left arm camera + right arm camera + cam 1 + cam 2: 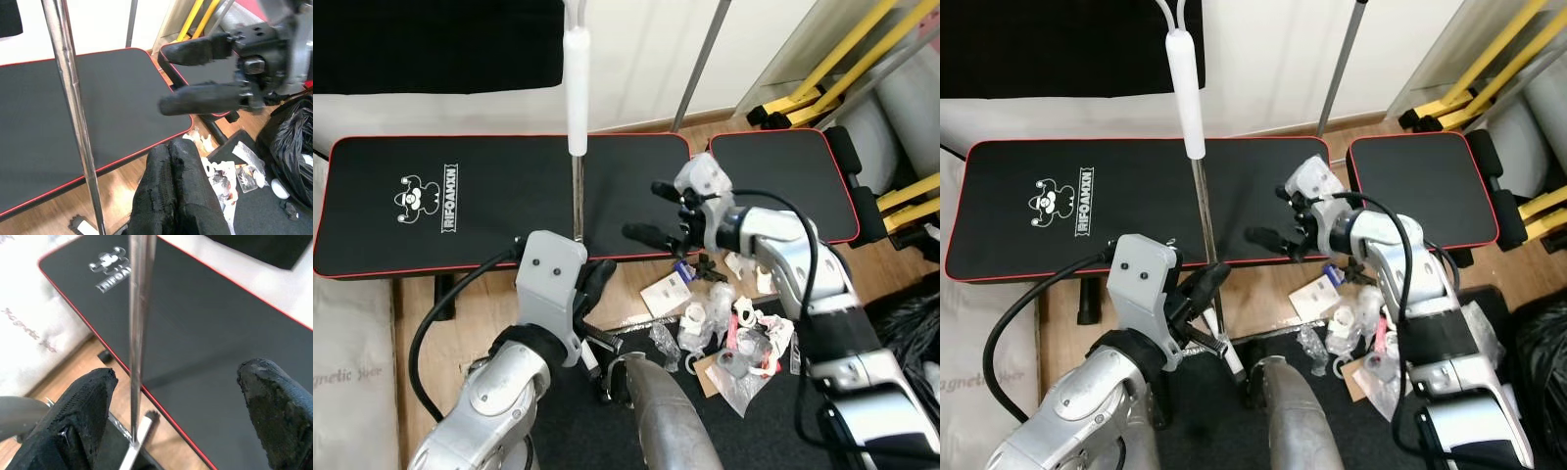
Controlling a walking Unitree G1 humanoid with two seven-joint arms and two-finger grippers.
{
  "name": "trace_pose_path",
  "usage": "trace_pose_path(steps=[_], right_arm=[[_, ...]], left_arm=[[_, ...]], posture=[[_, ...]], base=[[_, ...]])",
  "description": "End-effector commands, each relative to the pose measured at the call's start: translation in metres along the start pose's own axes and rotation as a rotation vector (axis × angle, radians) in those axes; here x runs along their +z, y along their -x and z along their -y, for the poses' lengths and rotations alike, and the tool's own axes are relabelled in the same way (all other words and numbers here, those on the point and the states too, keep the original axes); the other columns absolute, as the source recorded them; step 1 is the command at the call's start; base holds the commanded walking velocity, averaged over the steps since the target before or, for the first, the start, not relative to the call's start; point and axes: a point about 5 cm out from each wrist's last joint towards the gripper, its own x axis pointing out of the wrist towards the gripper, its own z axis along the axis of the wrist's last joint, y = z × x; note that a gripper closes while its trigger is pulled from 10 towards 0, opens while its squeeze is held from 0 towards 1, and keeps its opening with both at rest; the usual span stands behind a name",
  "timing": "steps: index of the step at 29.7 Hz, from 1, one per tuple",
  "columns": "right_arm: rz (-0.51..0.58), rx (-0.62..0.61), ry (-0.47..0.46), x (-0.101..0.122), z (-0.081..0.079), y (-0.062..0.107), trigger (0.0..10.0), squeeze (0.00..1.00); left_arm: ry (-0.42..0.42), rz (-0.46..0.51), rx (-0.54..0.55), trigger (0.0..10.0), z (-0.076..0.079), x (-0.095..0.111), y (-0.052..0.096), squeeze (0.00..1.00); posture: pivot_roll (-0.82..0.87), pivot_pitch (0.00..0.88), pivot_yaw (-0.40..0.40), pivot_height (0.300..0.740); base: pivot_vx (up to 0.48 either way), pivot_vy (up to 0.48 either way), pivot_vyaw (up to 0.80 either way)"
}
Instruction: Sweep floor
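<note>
Nearest thing is a grey rounded part (671,416) low in the middle of the head views, sitting over the dark mat (607,431) on the floor. Just left of it the left gripper (1203,286) has its two black fingers (178,191) pressed flat together, nothing between them, tips right beside the broom pole (577,201) but not around it. At the foot of the pole there's a small white fitting (1231,358) at the mat's edge.

Right of the pole, a pile of litter (729,328) (crumpled plastic, paper scraps, a bit of cardboard) spills across the mat's edge onto the wood floor (460,313). Further right still, a black bin bag (288,142) bunches up on the mat.

The right gripper (658,211) hangs just right of the pole with its jaws wide, one finger (80,411) on each side of the shaft in the right wrist view, not touching it.

Behind the pole runs the black padded bench (489,201) with red piping and a white bear logo (426,198); its near edge leaves just a narrow strip of bare wood before the mat. A second pad (788,176) continues right after a small gap. The pole's white grip (577,93) rises past the bench's far edge, in front of the pale wall. Yellow frame bars (847,54) crowd the far right corner, a white cushion (352,372) closes off the left.
</note>
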Motion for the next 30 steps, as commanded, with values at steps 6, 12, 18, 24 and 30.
trace_pose_path(steps=[6,12,18,24,30], right_arm=[[0.008,-0.305,-0.051,-0.009,0.009,0.026,10.0,0.0],[0.073,-0.545,-0.114,-0.014,0.001,0.036,10.0,0.0],[0.022,-0.513,-0.156,-0.027,-0.024,0.042,10.0,0.0],[0.006,-0.51,-0.188,-0.031,-0.031,0.044,10.0,0.0],[-0.026,-0.482,-0.203,-0.041,-0.045,0.045,10.0,0.0]], left_arm=[[0.048,-0.033,-0.08,10.0,0.005,-0.009,0.0,0.0],[0.059,-0.032,-0.08,10.0,0.001,-0.012,-0.002,0.0],[0.06,-0.032,-0.069,10.0,-0.003,-0.016,-0.004,0.0],[0.079,-0.026,0.014,10.0,-0.014,-0.02,-0.007,0.0],[0.098,-0.097,0.215,10.0,-0.044,-0.037,0.002,0.0]], posture=[[-0.02,0.39,-0.234,0.74],[-0.03,0.367,-0.232,0.74],[-0.03,0.352,-0.232,0.74],[-0.04,0.324,-0.239,0.74],[-0.03,0.281,-0.253,0.74]], base=[[0.0,-0.041,0.0],[0.24,-0.352,0.0],[0.279,-0.356,0.0],[0.0,-0.137,0.0],[0.0,0.0,0.0]])
